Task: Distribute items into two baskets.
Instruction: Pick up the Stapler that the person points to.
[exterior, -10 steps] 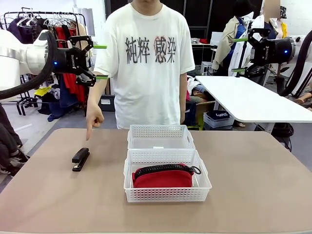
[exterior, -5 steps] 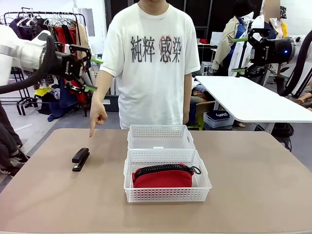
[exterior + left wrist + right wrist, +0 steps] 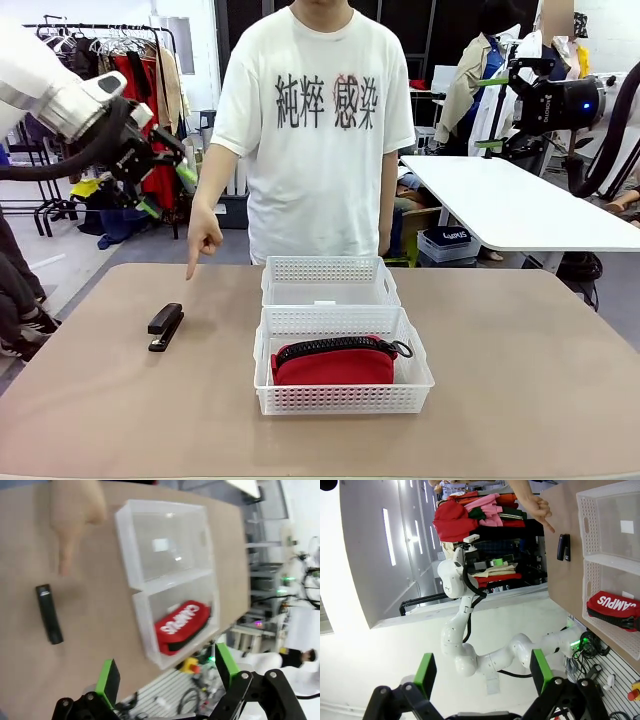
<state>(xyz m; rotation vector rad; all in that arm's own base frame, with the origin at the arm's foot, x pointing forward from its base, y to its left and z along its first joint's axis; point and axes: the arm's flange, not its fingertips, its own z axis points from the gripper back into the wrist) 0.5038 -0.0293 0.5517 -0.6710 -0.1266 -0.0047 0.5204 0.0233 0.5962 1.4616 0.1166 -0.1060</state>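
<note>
A small black stapler point(image 3: 166, 326) point(image 3: 49, 614) point(image 3: 563, 547) lies on the left of the table. A person's hand point(image 3: 200, 240) point(image 3: 75, 510) points a finger down at it from just behind. Two white lattice baskets stand end to end at the middle. The far basket point(image 3: 330, 270) point(image 3: 165, 545) point(image 3: 615, 520) is empty. The near basket point(image 3: 340, 398) point(image 3: 145, 630) holds the red pouch point(image 3: 333, 362) point(image 3: 182, 626) point(image 3: 614, 609). My left gripper point(image 3: 168, 190) point(image 3: 167, 672) hangs open, high above the table's far left, tilted down. My right gripper point(image 3: 488, 112) point(image 3: 482, 672) is open, high at the right.
The person in a white T-shirt point(image 3: 320, 130) stands at the far edge behind the baskets. A white side table point(image 3: 510, 205) stands off to the back right. Bare tabletop point(image 3: 530, 380) lies to the right of the baskets and in front of the stapler.
My left gripper has swung left and tilted down toward the table. The person's pointing hand has shifted slightly. The right arm, baskets, pouch and stapler have not moved.
</note>
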